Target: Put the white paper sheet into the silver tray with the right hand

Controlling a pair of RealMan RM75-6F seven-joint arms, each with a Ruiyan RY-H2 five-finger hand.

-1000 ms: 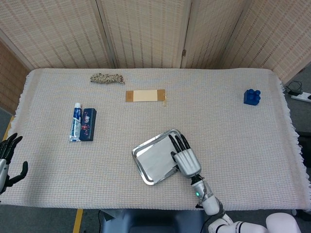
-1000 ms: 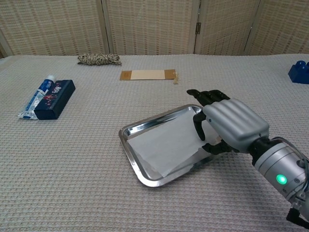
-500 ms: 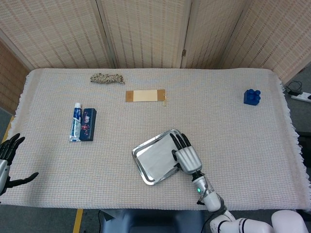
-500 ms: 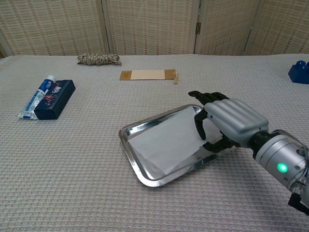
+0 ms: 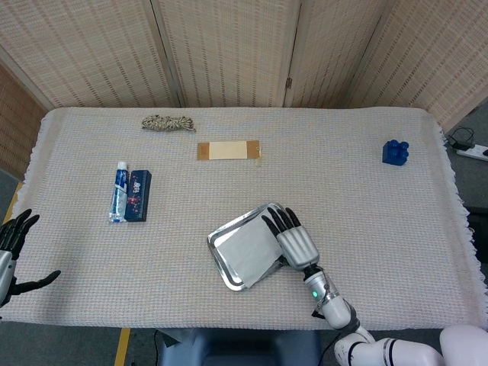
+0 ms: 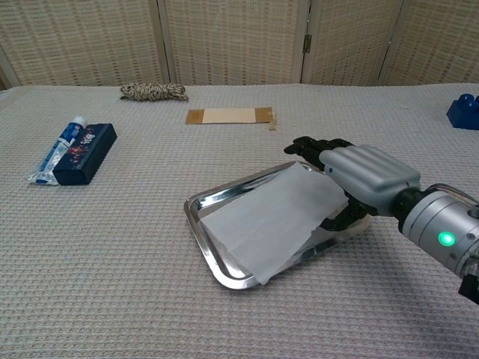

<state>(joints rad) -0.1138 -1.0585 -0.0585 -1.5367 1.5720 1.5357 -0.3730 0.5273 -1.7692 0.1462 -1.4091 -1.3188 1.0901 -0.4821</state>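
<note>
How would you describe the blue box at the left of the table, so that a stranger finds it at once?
Start from the woven table cloth and go to its left side, well away from the silver tray. There the dark blue box lies flat, right beside a white toothpaste tube. It is the darker, squarer one of the pair, with red print on its top.

I think I work in a test room or a lab: my table (image 5: 366, 252) is covered with a grey woven cloth, folding wicker screens (image 5: 229, 49) close it behind, and a power strip (image 5: 474, 150) lies on the floor.
</note>
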